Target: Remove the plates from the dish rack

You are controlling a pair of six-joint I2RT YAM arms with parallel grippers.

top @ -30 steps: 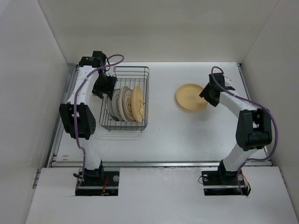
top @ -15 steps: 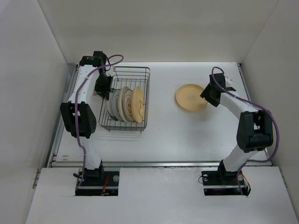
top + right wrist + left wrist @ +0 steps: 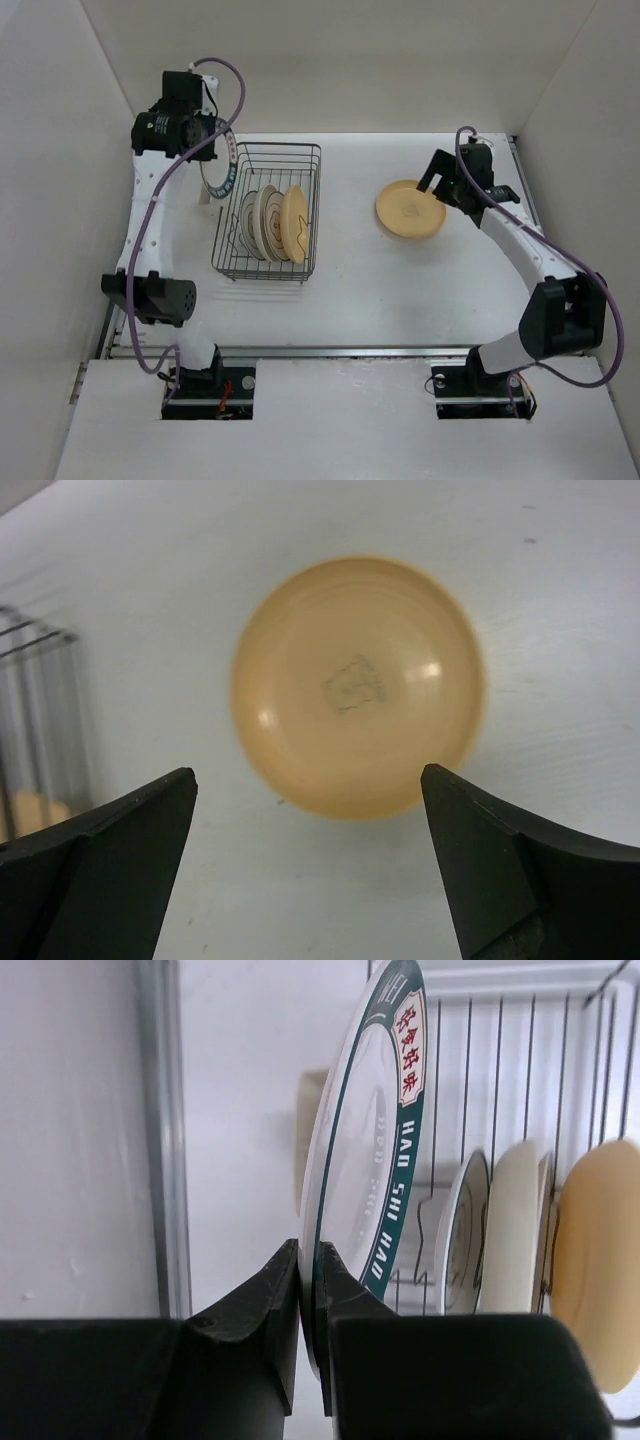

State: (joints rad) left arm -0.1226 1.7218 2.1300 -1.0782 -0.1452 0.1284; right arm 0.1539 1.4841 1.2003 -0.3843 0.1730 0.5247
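My left gripper [image 3: 207, 160] is shut on the rim of a white plate with a dark green lettered ring [image 3: 226, 172], held on edge above the left side of the dish rack [image 3: 300, 262]. In the left wrist view the jaws pinch this plate [image 3: 365, 1160] at its lower edge. Three whitish plates [image 3: 258, 222] and a tan plate [image 3: 294, 222] stand upright in the rack. Another tan plate [image 3: 410, 208] lies flat on the table. My right gripper [image 3: 437, 186] is open and empty above its right edge; the right wrist view shows this plate [image 3: 358, 685] between the spread fingers [image 3: 130, 840].
The rack's wire wall [image 3: 500, 1060] and its standing plates [image 3: 515, 1220] are just right of the held plate. A metal strip [image 3: 160, 1140] runs along the table's left edge by the side wall. The rack's corner [image 3: 30, 710] shows at the left of the right wrist view.
My left arm has risen and lifted the white green-rimmed plate up out of the rack. My right arm has stretched out and its gripper has shifted slightly back over the tan plate.
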